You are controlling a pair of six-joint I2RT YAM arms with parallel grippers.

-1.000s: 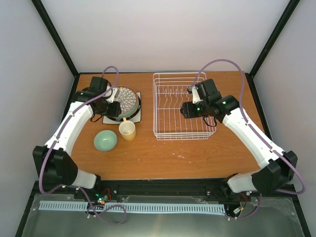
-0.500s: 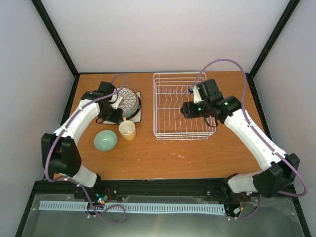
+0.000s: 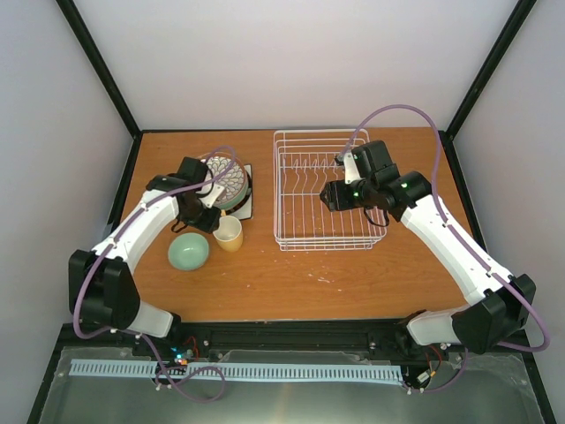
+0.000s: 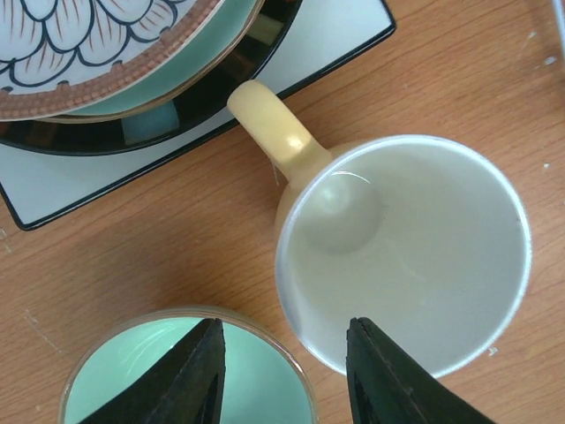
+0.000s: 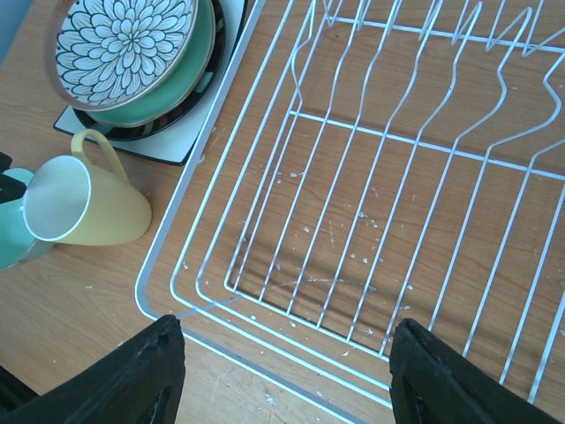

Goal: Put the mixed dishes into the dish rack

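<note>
The yellow mug [image 3: 228,233] stands upright on the table, handle [image 4: 269,128] toward the plate stack. The mint-green bowl [image 3: 188,251] sits left of it. The white petal-patterned plate [image 3: 228,177] tops a stack with a pale teal plate [image 4: 190,66], a dark plate [image 4: 177,119] and the square white plate [image 4: 340,44]. No lime green plate shows. My left gripper [image 3: 206,221] [image 4: 284,329] is open just above the mug and bowl, the mug's near wall between its fingers. My right gripper [image 3: 328,196] [image 5: 287,340] is open and empty above the white wire dish rack's [image 3: 322,190] middle.
The rack [image 5: 397,177] holds nothing; its upright prongs [image 3: 309,165] run along the back. The mug [image 5: 84,212] and the plate stack [image 5: 128,49] lie just left of the rack. Black frame posts stand at the table's back corners.
My left gripper has moved from the plate stack toward the near side, over the mug and bowl. The right gripper has barely shifted.
</note>
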